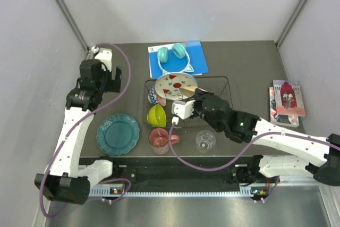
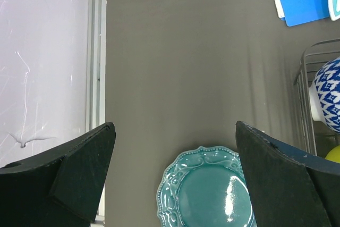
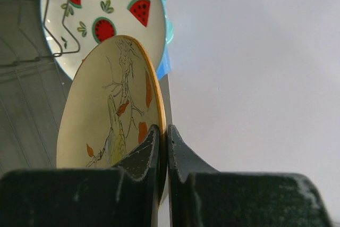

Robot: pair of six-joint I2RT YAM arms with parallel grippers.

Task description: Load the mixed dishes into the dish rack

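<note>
Dark grey tabletop (image 1: 249,67) enclosed by pale walls, seen from above and from both wrists. Dish rack (image 1: 223,86), a black wire basket, stands near the centre. Within it, the white plate with red watermelon slices (image 1: 175,83) leans on edge toward the far side, and the small patterned bowl (image 1: 154,95) sits at the left end; the lime-green bowl (image 1: 156,115) is at the near left corner of the rack. Right hand (image 3: 163,131) is clamped on the rim of the cream-orange floral plate (image 3: 101,110), the fingers pressed to either face; this plate is held upright on edge over the rack, just in front of the watermelon plate. Left hand (image 2: 175,126) hangs with its fingers spread wide and grips nothing, above bare tabletop to the left of the rack. Teal plate (image 1: 118,134) lies flat on the tabletop, left of the rack and near the front edge. Pink mug (image 1: 159,139) and clear glass (image 1: 205,140) stand on the tabletop just in front of the rack, apart from each other. Teal cat-ear headphones (image 1: 172,54) rest on a blue flat book (image 1: 194,57) behind the rack. Two illustrated books (image 1: 287,102) lie at the right edge.
</note>
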